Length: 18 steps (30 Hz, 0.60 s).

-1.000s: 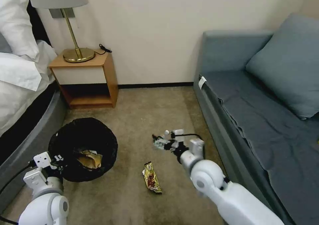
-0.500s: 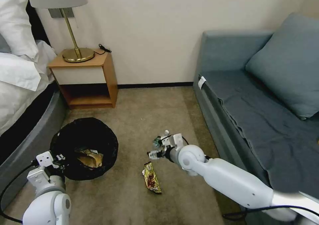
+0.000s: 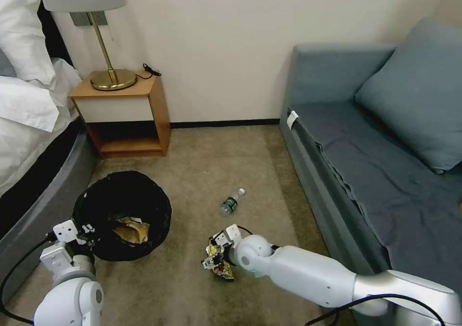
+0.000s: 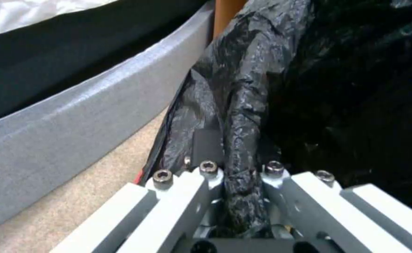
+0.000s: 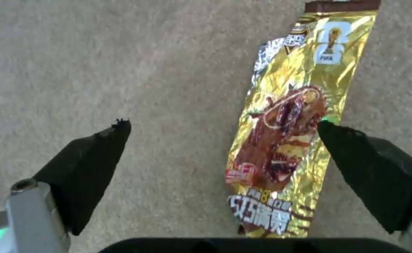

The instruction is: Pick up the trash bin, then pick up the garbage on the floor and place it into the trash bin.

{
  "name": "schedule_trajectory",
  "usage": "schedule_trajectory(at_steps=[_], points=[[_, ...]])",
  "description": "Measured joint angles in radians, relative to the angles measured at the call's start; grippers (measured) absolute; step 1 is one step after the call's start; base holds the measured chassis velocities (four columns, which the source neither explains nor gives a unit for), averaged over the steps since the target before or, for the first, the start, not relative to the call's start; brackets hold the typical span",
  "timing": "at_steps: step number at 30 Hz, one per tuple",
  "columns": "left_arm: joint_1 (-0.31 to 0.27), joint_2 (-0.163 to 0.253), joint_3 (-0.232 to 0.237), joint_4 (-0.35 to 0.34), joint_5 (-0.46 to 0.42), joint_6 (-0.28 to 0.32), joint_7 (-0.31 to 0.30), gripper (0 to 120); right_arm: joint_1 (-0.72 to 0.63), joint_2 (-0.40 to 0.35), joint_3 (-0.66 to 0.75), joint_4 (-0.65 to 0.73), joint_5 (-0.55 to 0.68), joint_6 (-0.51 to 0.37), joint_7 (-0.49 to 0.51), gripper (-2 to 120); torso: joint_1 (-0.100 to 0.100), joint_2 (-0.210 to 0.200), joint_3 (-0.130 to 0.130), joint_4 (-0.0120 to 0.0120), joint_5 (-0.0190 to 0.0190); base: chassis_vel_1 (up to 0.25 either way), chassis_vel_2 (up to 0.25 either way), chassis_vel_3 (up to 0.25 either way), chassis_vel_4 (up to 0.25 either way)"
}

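Right gripper (image 3: 211,258), head view: low at bottom centre of the frame, directly over the gold-brown wrapper (image 3: 222,269) on the carpet (image 3: 192,287); its finger spread cannot be judged from here. The wrapper's long axis runs roughly up-down in the frame, its lower end showing past the gripper. Above and slightly right of it, apart, lies the clear bottle (image 3: 232,202) with green label, white cap pointing toward the upper right. The left gripper (image 3: 86,233) sits at lower left against the near rim of the trash bin (image 3: 122,191), which stands left of centre beside the bed (image 3: 38,191); a tan wrapper (image 3: 130,229) lies inside it.

Left wrist view: the left gripper (image 4: 241,196) is clenched on a gathered fold of the black bag (image 4: 243,105) lining the trash bin (image 4: 355,105), the plastic pinched between the two finger bases. The grey bed frame (image 4: 74,119) and carpet (image 4: 74,196) lie alongside. This grasp is not discernible in the head view.

Right wrist view: the right gripper (image 5: 220,130) is spread wide, black fingertips (image 5: 98,147) apart and grasping nothing. The gold-brown wrapper (image 5: 290,123) lies flat on the carpet (image 5: 121,52), nearer one fingertip than the other, long axis leading away from the gripper. Legible print: "FIFA" under a trophy emblem; a chocolate ice-cream bar picture; white Chinese characters, not clearly readable.
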Motion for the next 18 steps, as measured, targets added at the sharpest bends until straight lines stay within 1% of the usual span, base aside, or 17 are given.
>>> schedule_trajectory(at_steps=[2,10,18], points=[[-0.001,0.001,0.000,0.000,-0.002,0.000,0.000,2,-0.005,0.011,-0.012,-0.025,-0.027,0.011,-0.014,100,0.000,0.000,0.000,-0.0001,0.0000,0.000,0.000,0.000,0.000],[0.002,-0.005,0.002,-0.008,-0.004,-0.001,0.000,2,-0.012,0.029,-0.032,-0.071,-0.066,0.030,-0.031,100,0.000,0.000,0.000,-0.0001,0.0001,0.000,0.000,0.000,0.000],[0.003,-0.006,0.003,-0.014,-0.004,-0.001,0.000,2,-0.009,0.046,-0.058,-0.148,-0.114,0.050,-0.062,100,0.000,0.000,0.000,-0.0001,0.0001,0.000,0.000,0.000,0.000]])
